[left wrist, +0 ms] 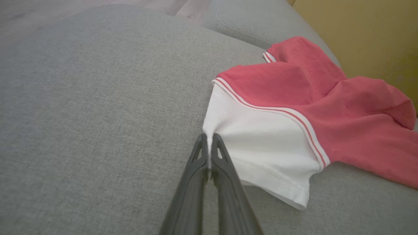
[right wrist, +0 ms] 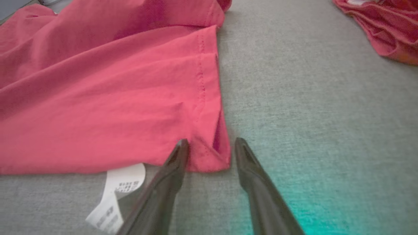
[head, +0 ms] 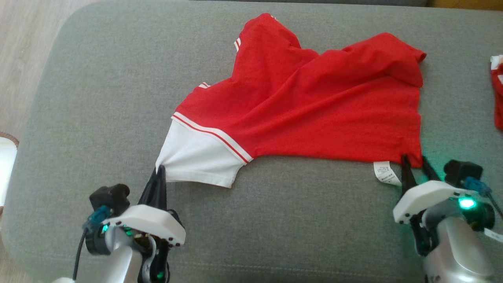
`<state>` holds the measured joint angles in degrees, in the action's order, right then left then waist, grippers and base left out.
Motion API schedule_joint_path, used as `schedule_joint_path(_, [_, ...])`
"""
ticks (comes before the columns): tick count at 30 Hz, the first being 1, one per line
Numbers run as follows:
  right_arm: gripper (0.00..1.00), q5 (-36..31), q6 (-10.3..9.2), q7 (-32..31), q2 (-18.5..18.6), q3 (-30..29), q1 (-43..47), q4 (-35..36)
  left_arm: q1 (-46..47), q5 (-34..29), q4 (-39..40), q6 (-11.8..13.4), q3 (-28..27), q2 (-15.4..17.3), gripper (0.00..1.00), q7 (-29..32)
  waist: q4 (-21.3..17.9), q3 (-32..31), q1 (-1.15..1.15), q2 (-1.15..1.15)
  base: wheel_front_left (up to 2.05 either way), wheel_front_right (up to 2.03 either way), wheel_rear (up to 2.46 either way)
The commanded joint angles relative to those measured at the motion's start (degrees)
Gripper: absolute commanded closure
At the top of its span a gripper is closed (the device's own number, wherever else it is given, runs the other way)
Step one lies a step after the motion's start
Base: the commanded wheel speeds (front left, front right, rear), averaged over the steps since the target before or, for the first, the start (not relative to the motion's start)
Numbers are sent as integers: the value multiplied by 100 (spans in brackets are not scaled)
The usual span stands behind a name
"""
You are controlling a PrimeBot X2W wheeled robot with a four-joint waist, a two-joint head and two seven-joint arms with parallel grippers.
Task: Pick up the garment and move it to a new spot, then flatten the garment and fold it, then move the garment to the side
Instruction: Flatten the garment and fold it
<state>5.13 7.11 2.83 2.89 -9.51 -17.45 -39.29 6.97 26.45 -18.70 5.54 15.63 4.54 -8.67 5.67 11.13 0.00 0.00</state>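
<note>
The garment [head: 306, 106] is a red shirt with white sleeves and striped trim, spread with wrinkles across the grey cushion [head: 98, 98]. My left gripper [head: 160, 171] is shut on the tip of its white sleeve [left wrist: 261, 143], pinching the fabric between both fingertips [left wrist: 209, 143]. My right gripper [head: 414, 161] stands open at the shirt's near right hem corner [right wrist: 212, 156], one finger on each side of that corner, jaws apart. A white care label [right wrist: 114, 192] sticks out from under the hem beside the right gripper's left finger.
Another red cloth [head: 498, 92] lies at the cushion's right edge, also in the right wrist view [right wrist: 382, 29]. Wooden floor [head: 23, 47] shows past the cushion's left side. A yellow sofa back stands behind the cushion.
</note>
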Motion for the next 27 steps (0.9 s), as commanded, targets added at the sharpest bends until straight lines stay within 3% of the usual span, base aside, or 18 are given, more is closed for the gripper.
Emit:
schedule_joint_path(1, [96, 51, 37, -152, -2, 295, -92, -61, 16, 32, 206, 45, -214, 86, 100, -71, -12, -15, 0, 0, 0, 0, 0])
schedule_joint_path(7, [100, 318, 37, 201, -2, 525, -208, 46, 72, 17, 350, 19, -212, 117, 100, -210, -88, -123, 0, 0, 0, 0, 0])
schedule_joint_path(14, [100, 625, 37, 838, -2, 815, -273, 710, 240, -45, 887, -98, -251, 211, 100, -424, -247, -378, 0, 0, 0, 0, 0])
schedule_joint_path(21, [100, 695, 37, 1081, -2, 807, 32, 2609, 559, -312, 2334, -131, -341, 539, 100, -460, -462, -775, 0, 0, 0, 0, 0])
schedule_joint_path(27, [100, 658, 37, 836, -2, 549, 364, 4536, 1116, -730, 3796, -90, -360, 984, 100, 12, -554, -943, 0, 0, 0, 0, 0])
